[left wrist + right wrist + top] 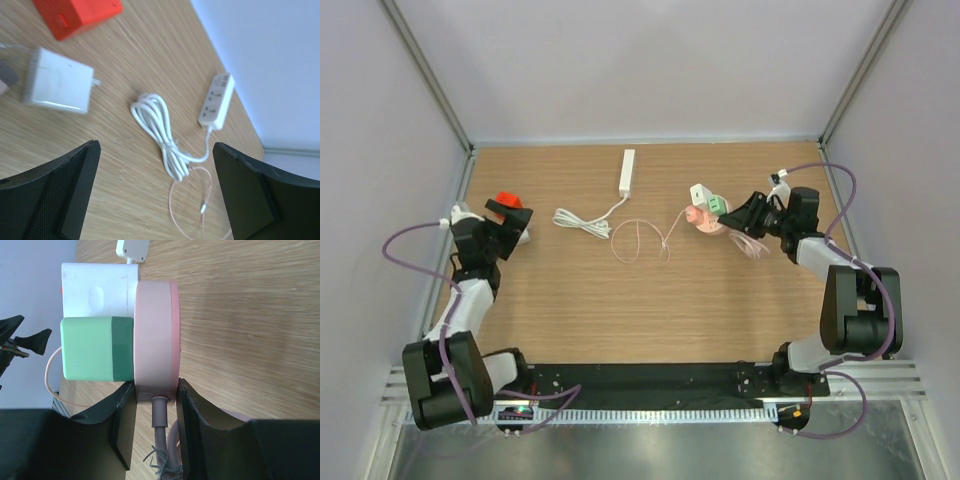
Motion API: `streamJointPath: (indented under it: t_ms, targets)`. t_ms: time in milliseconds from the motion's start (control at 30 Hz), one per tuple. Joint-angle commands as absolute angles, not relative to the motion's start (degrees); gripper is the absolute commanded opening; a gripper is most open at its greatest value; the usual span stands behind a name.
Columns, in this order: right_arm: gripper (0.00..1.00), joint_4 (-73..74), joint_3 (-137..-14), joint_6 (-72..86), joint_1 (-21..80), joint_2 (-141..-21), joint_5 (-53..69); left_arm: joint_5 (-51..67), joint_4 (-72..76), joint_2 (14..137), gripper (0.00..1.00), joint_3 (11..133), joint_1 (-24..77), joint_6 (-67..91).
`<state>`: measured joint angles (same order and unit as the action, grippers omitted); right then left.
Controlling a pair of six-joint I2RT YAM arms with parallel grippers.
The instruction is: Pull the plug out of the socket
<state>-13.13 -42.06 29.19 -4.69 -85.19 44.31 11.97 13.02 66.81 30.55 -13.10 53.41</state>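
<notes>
Top external view: on the wooden table (pixel 720 300), the right gripper (pixel 155 390) clamps the pink socket (pixel 155 335) by its rim. A white plug, a green plug and a pink plug sit in its face. The left gripper (pixel 155 150) hangs wide-jawed, holding nothing, over a loose white adapter (pixel 57 81) — likely three plugs freed, three left. No container shows.

Overhead view. A wooden tabletop (pixel 650 310), its pale grain running left to right, fills the centre. A plain white back wall (pixel 640 60) spans the top, with a left side wall (pixel 370 130) and a right side wall (pixel 920 110). Grey metal posts (pixel 432 78) slant inward from the upper corners. A black strip (pixel 650 378) and a brushed metal ledge (pixel 670 450) cross the bottom. The lighting is even and soft.
</notes>
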Motion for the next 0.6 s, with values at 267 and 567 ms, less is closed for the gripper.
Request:
streamJointPath:
  t_ms: [267, 567]
  targets:
    - [0.01, -21.62, -44.03, 31.29, -4.92, -83.76, 49.31, 25.85, 17.75, 68.81, 1.0, 37.77, 13.51, 54.49]
    - [0.01, -21.62, -44.03, 31.38, -4.92, -83.5, 49.22, 15.66, 19.34, 77.33, 1.0, 47.63, 36.29, 53.62]
